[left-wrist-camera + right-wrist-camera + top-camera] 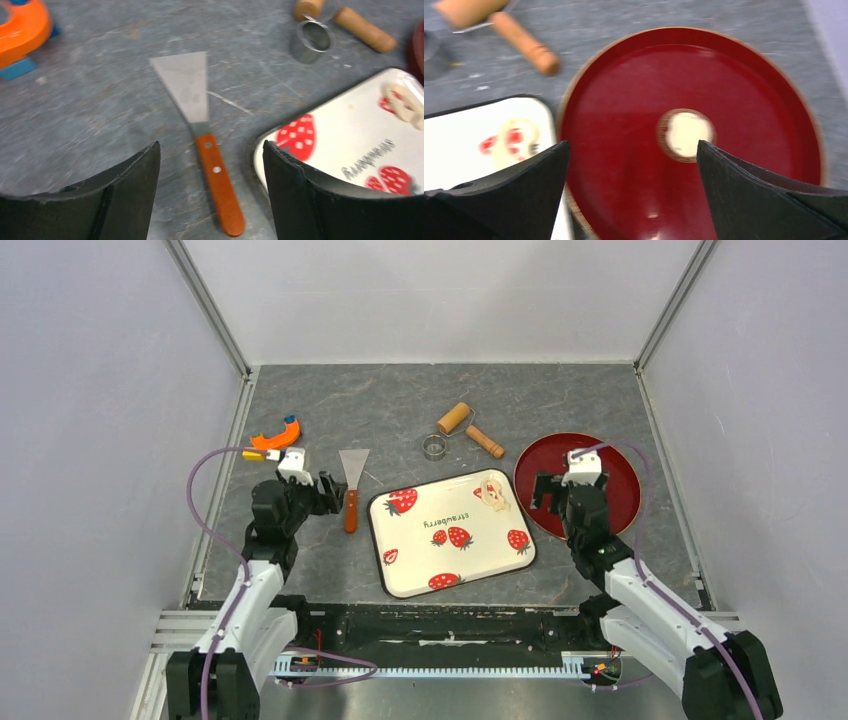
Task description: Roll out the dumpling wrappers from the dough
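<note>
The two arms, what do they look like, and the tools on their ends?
Left arm and right arm: white links, black joints, each trailing a looping purple cable. A white block sits at each wrist. Left tool and right tool each have two broad black curved fingers.

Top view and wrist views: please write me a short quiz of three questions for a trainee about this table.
1. True or false: the scraper lies on the strawberry tray.
2. What lies on the red plate? A) a round dumpling wrapper B) the scraper C) nothing
3. Fill in: the left tool and the right tool both stand ___, holding nothing.
Key: 1 false, it lies beside the tray; 2 A; 3 open.
</note>
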### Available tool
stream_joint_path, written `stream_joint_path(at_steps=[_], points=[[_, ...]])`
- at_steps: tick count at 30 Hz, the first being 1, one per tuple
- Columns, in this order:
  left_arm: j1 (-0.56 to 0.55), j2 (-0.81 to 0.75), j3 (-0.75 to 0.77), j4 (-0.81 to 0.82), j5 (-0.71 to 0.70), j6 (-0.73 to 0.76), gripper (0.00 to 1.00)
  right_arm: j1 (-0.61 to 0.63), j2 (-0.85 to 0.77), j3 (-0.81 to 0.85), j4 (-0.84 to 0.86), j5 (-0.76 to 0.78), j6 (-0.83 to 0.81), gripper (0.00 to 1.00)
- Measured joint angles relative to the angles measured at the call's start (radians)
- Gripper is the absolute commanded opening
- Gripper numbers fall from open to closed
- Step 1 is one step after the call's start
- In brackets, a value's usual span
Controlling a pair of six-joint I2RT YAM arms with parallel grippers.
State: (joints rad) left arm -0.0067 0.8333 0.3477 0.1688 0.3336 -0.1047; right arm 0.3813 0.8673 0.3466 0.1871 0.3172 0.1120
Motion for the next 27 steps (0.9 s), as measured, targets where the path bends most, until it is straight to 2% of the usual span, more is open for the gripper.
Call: stream_joint_path(at_steps=[4, 9, 17, 27], points=[[0.0, -0.078, -0.111, 0.052, -0.165, -0.002, 0.87, -0.002, -0.065, -0.153, 0.127, 0.197, -0.091, 0.98], [0.0, -0.119, -0.208, 0.089, -0.307, -0.005, 0.89, -0.003, -0.063, -0.293, 0.253, 0.301, -0.167, 0.98], [0.0, 0.008, -0.21, 0.165, -0.324, -0.002, 0.9, -0.017, 0.105, -0.343, 0.453, 0.319, -0.215, 0.98], [0.0, 0.116, -0.149, 0.175, -0.267, 0.0, 0.9, -0.13, 0.274, -0.343, 0.672, 0.262, -0.2, 0.98]])
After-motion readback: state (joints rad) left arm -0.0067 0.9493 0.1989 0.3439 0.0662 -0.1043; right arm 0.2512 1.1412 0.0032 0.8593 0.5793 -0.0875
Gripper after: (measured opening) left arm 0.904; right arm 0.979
